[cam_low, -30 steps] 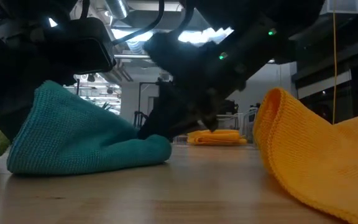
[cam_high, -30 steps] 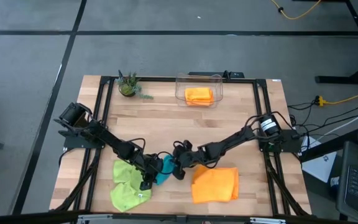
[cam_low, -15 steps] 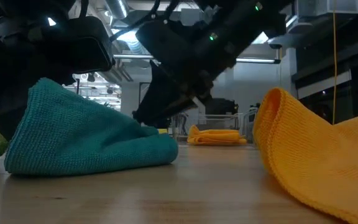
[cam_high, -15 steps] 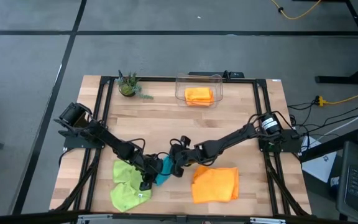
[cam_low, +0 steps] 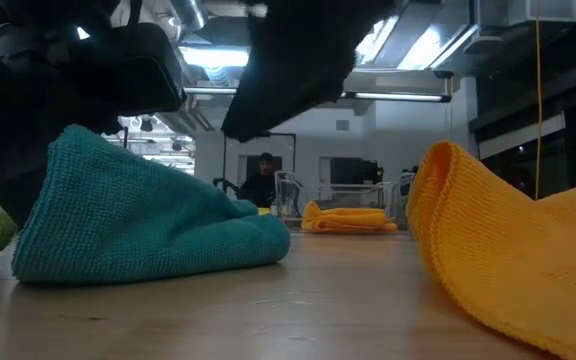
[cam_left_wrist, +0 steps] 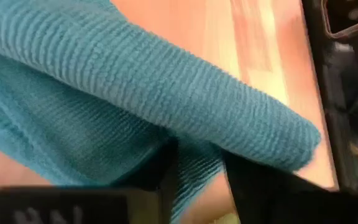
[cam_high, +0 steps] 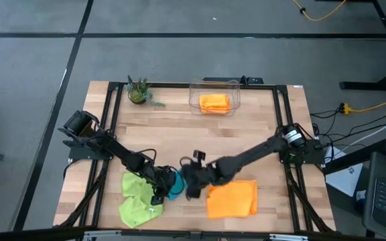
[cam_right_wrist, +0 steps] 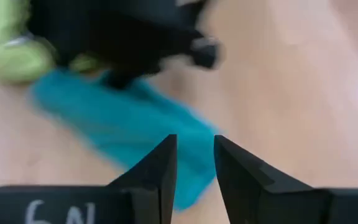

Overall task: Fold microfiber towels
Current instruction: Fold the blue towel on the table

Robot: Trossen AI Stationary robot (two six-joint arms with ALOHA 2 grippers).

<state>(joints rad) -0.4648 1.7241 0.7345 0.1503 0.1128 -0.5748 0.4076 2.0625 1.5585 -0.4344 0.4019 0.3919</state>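
Right hand [cam_right_wrist: 194, 163] now lifted off ribbed, humped teal towel [cam_low: 138, 215].

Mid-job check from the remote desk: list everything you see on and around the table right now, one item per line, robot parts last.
Teal towel: one, teal blue, bunched at the table's front centre, pinched at one edge.
Green towel: one, lime green, crumpled at front left.
Orange towel: one, orange, folded flat at front right.
Second orange towel: one, orange, folded inside the bin.
Clear bin: one, clear plastic, back centre.
Small plant: one, green, back left corner.
Table: one, light wood, dark frame.
Person: one, far back in the room, low view.
Left gripper: dark, jaws closed on the teal towel's edge.
Right gripper: dark, jaws slightly apart, empty, just above the teal towel.
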